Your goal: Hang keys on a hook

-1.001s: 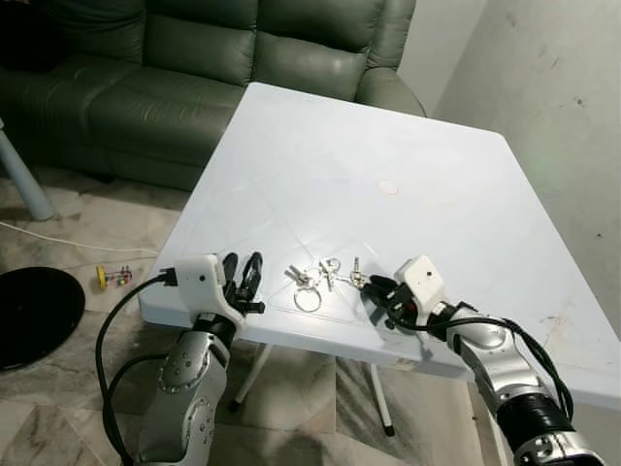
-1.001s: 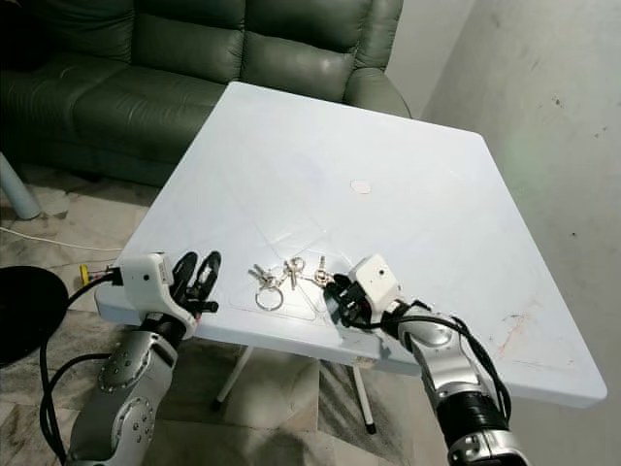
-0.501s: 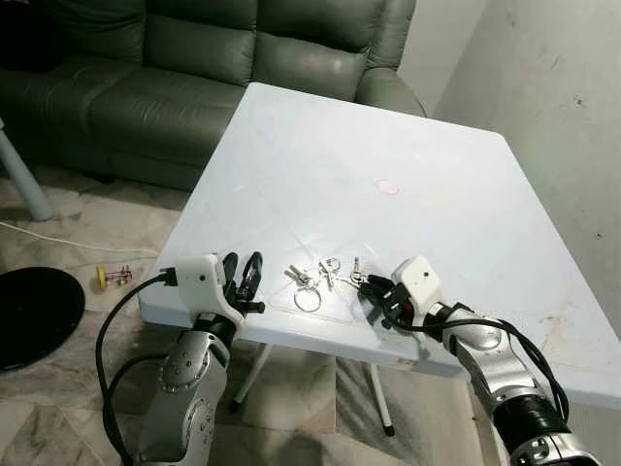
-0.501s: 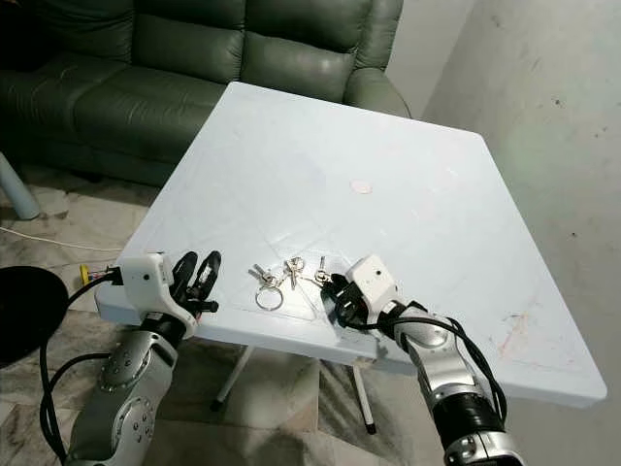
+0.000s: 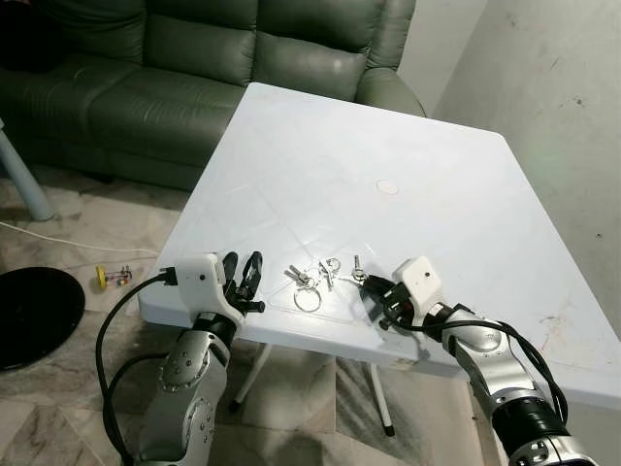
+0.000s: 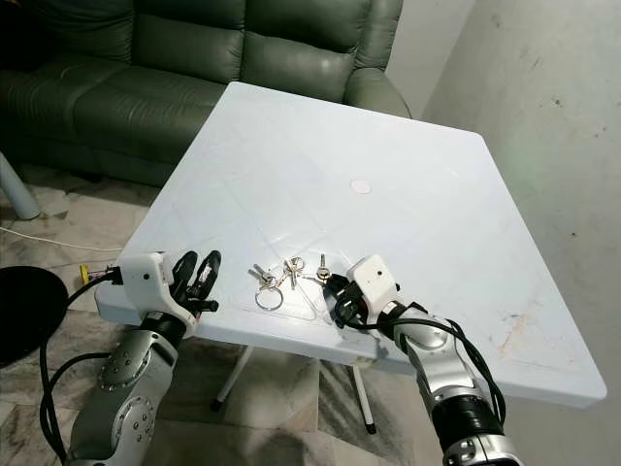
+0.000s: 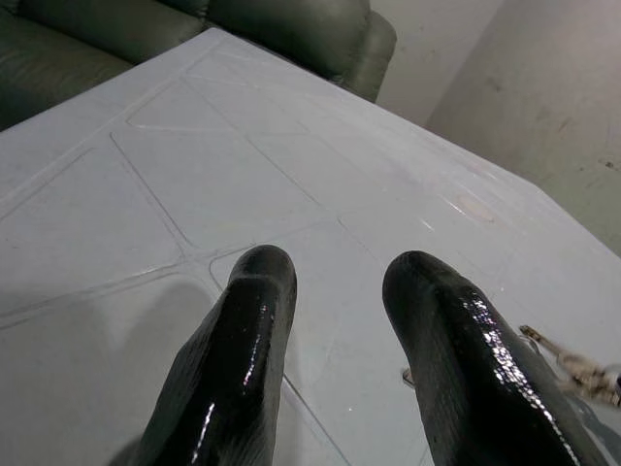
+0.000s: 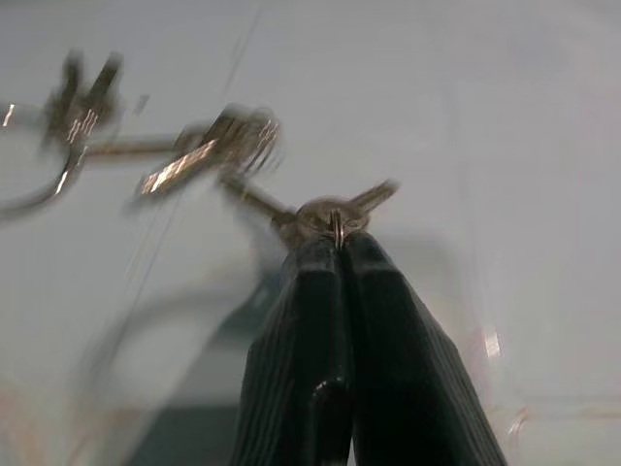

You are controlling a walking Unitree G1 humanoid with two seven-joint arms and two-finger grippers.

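Observation:
A bunch of silver keys [image 5: 320, 275] on rings lies near the front edge of the white table [image 5: 320, 175]. My right gripper [image 5: 372, 287] rests on the table at the right end of the bunch, shut on a small key ring [image 8: 333, 216] between its fingertips. The rest of the keys [image 8: 194, 155] trail off to the left, blurred in the right wrist view. My left gripper [image 5: 245, 275] sits at the table's front left edge, open, its two fingers [image 7: 247, 320] apart with nothing between them. The keys [image 7: 577, 364] lie off to its right.
A green leather sofa [image 5: 194, 58] stands behind the table. A bare wall [image 5: 553, 87] runs along the right. On the floor to the left are a black round object [image 5: 34, 311], a white cable [image 5: 68, 243] and a small yellow item [image 5: 102, 279]. A small round mark [image 5: 387, 187] is mid-table.
My right gripper has stayed in place with the key ring pinched, and the keys have barely shifted. The left arm has not moved.

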